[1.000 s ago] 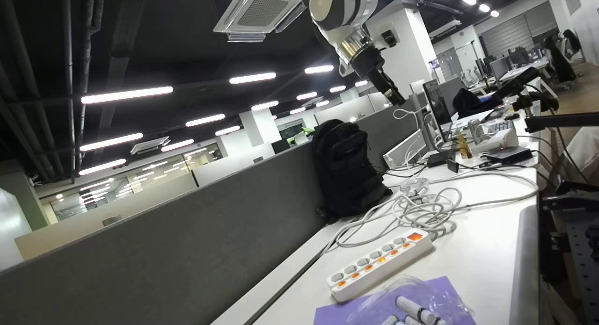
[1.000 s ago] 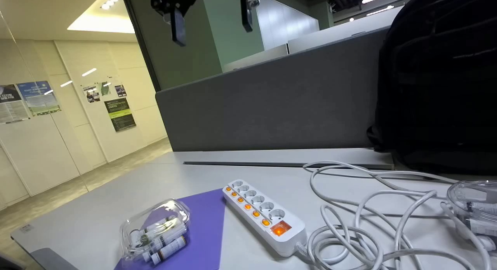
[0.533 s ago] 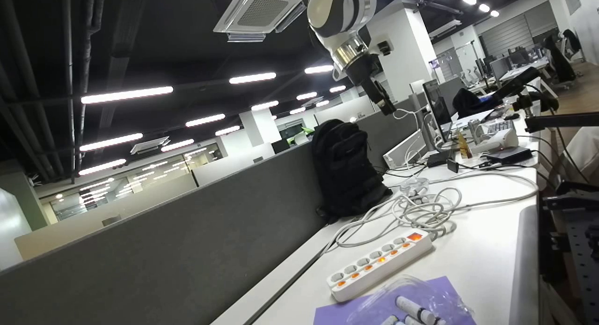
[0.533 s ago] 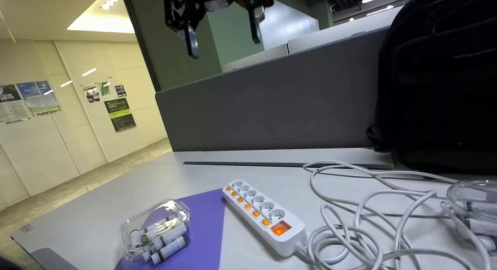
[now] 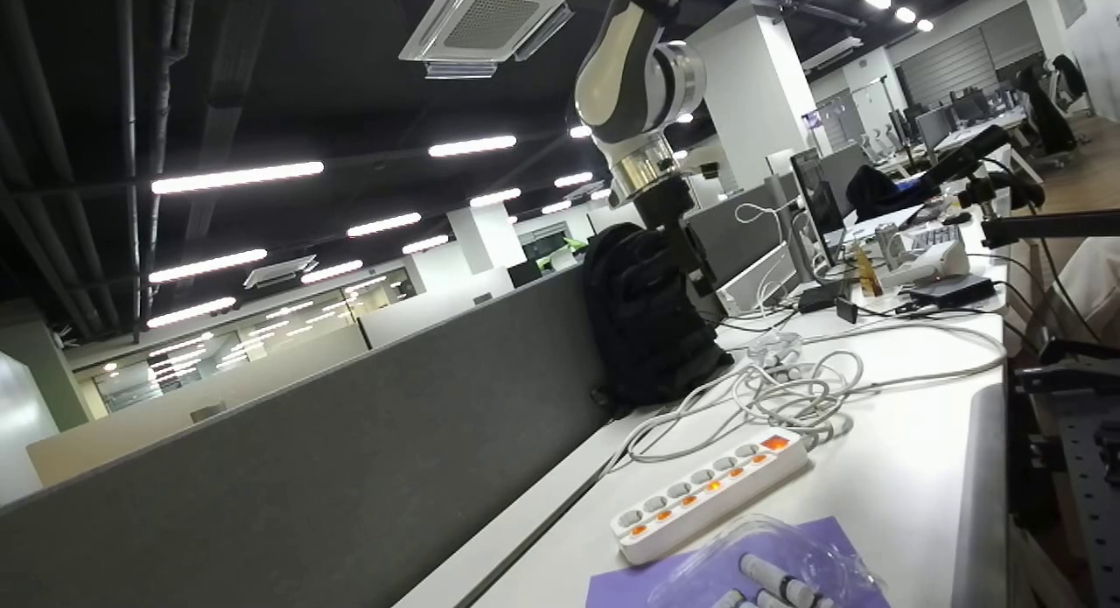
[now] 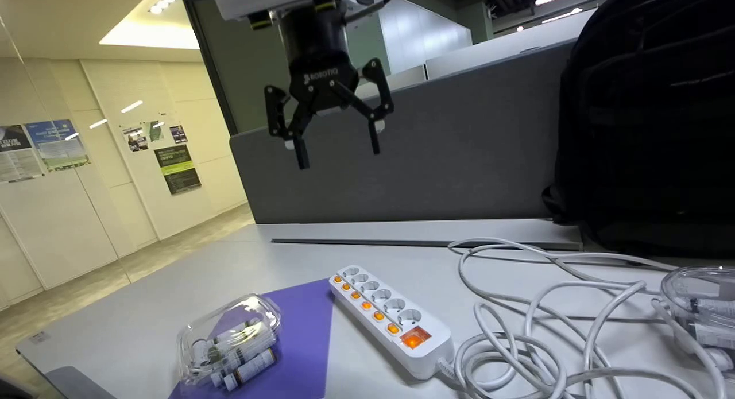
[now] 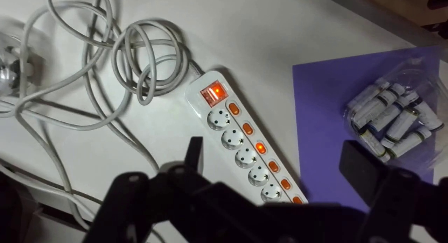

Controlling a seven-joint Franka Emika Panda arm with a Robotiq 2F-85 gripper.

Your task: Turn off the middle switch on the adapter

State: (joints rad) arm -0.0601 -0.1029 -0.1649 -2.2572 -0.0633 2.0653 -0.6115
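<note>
The adapter is a white power strip with a row of small orange switches, in both exterior views (image 5: 726, 494) (image 6: 402, 318) and the wrist view (image 7: 241, 130). One small switch (image 7: 260, 147) near the middle of the row glows; the other small ones look dull. The large red switch (image 7: 214, 93) at the cord end also glows. My gripper (image 6: 339, 154) is open and empty, pointing down, well above the desk and the strip. In the wrist view the strip shows between its fingers (image 7: 276, 159); the strip's far end is hidden behind the gripper body.
A tangled grey-white cable (image 6: 517, 353) lies at the strip's cord end. A purple sheet (image 6: 304, 336) bears a clear plastic box of small bottles (image 6: 229, 341). A black backpack (image 5: 652, 319) leans against the dark partition (image 6: 402, 163). Another clear container (image 6: 703, 307) stands among the cables.
My arm has come down and shifted, so the whole gripper now shows in front of the partition, lower and nearer the strip. It stays open. The strip and other objects have not moved.
</note>
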